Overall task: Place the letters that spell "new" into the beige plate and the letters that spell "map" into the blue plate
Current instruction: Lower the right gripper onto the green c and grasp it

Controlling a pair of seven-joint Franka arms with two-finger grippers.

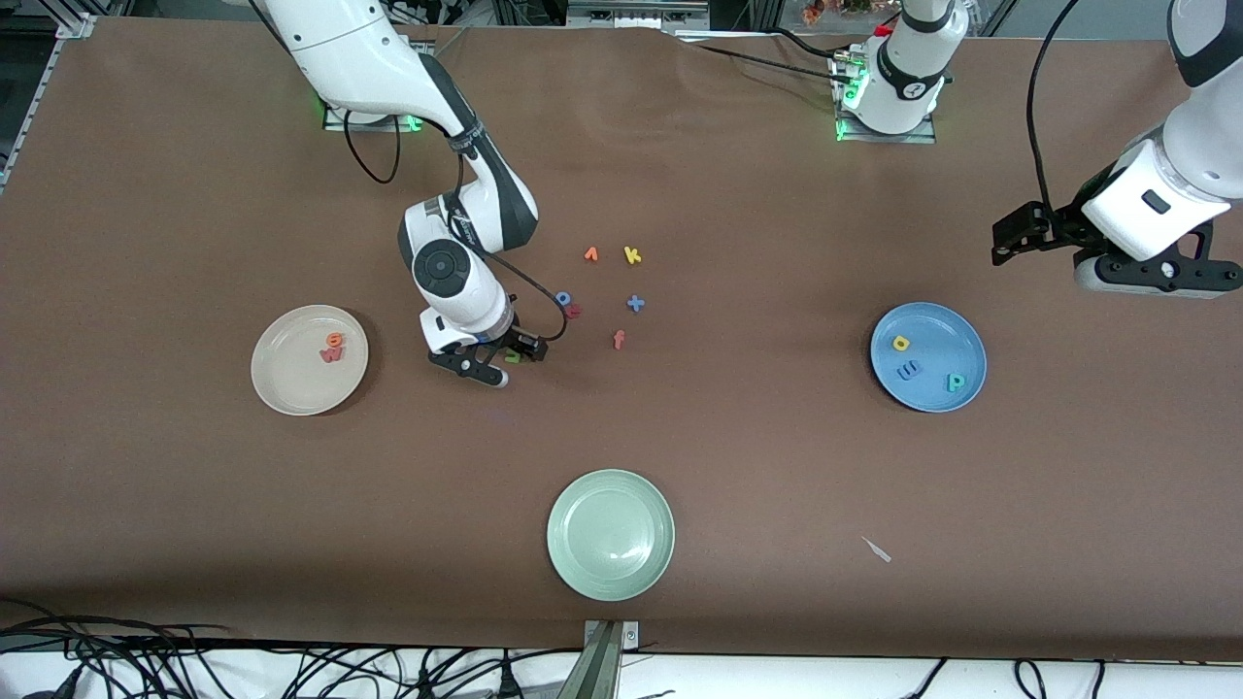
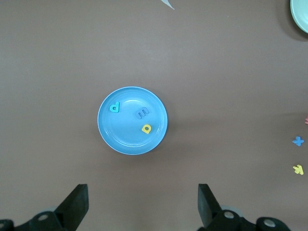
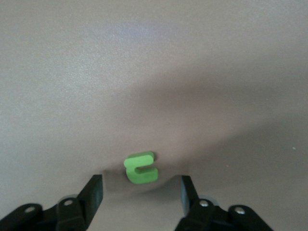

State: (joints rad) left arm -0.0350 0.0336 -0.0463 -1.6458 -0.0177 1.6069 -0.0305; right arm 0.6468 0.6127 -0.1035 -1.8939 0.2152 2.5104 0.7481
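Right pincer [image 3: 139,192] straddles green "n" [image 3: 140,168] w/ fingers apart.

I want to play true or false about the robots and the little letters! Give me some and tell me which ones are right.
1. The blue plate has three letters in it. True.
2. The green plate holds the green letter. False: it lies on the table, between the right gripper's fingers.
3. The beige plate holds an orange letter and a red-pink letter. True.
4. The left gripper is shut. False: it is open, up over the table beside the blue plate.
5. The yellow k is on a plate. False: it lies on the table.
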